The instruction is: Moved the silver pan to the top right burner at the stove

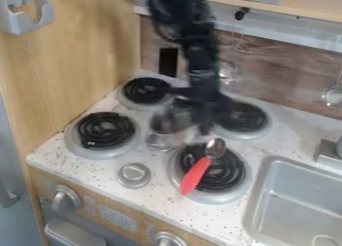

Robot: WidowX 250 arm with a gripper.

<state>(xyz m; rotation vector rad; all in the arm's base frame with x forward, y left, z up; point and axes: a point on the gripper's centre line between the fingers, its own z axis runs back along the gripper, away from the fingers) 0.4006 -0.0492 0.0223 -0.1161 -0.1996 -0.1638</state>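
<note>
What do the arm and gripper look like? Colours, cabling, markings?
Arm: black throughout, slim, built of blocky linked segments. A thin dark loop, probably a cable, bows out from its upper part on the picture's left. Gripper: also black, with a wide crosswise body. Both are motion-blurred; I can't make out any markings.

Has a pan [168, 123] among four burners [107, 130] on the counter [297, 126] — with a spoon [196, 175] on the front right, left of the sink [294, 197].
</note>
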